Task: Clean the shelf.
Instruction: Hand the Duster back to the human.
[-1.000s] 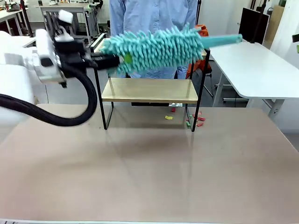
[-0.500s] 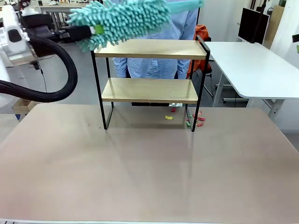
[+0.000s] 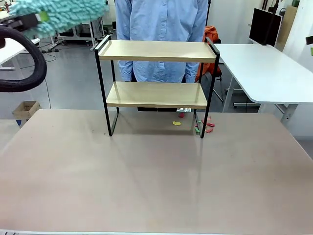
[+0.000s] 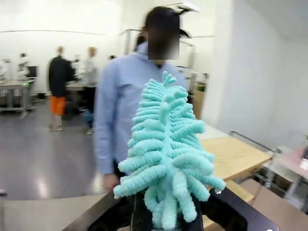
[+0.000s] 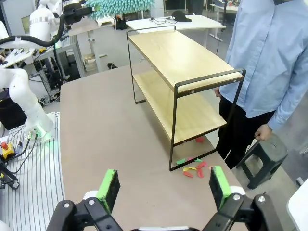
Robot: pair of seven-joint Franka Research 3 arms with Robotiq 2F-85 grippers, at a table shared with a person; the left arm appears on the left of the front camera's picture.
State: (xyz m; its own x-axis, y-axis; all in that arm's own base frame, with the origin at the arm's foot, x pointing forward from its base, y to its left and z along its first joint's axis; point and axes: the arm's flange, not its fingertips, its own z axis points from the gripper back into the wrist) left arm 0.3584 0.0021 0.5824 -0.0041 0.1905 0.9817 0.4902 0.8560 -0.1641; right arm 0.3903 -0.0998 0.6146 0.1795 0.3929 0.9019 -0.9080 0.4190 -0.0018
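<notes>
The shelf stands at the table's far edge, both boards apparently bare. At ten o'clock from it, the left gripper clamps a teal duster. The right gripper gapes wide, shelf at its twelve o'clock.

One shelf with two wooden boards. One teal duster. Two tools: the left tool and the right tool. A handful of small paper scraps. Several people. One worktop.
</notes>
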